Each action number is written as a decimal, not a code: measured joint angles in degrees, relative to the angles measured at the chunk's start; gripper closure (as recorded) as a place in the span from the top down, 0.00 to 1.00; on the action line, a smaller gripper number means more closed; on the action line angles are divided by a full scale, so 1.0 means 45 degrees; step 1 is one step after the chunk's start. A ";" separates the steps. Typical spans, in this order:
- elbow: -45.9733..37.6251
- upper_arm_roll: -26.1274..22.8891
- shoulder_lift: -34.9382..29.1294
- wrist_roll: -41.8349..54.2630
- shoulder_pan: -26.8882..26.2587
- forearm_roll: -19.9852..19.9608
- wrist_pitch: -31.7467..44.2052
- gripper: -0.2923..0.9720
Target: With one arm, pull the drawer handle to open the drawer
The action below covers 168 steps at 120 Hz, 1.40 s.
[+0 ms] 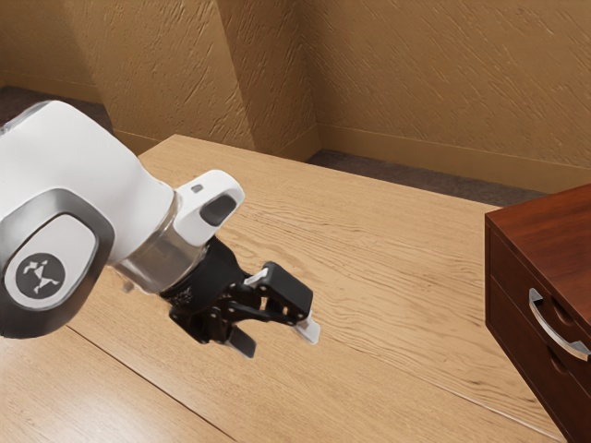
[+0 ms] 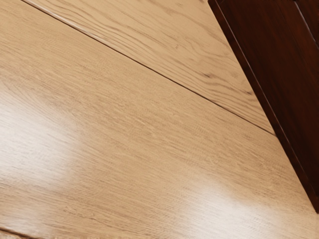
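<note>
One early step: approaching with gripper (image 1: 277, 334) spread wide, empty (well apart from handle (image 1: 552, 325)); next, reach across, close around it.

I see warm, even light; two soft glare patches whiten the counter (image 2: 40, 144) in the wrist view.

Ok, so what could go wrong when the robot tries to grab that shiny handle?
1. The handle is thin and curved, and the open hand is apart from it, so it might miss or slip off.
2. The hand hangs low over the table; it could scrape the wood on the way.
3. A pull might drag the whole cabinet instead of sliding the drawer out.
</note>
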 joint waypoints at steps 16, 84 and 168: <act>0.0141 -0.0500 0.0552 -0.1382 -0.0201 -0.0447 0.0761 0.77; 0.1952 -0.3186 0.2928 -0.4694 -0.0049 -0.1418 0.3117 0.77; 0.2677 -0.5152 0.4237 -0.5895 0.1471 -0.1379 0.4517 0.77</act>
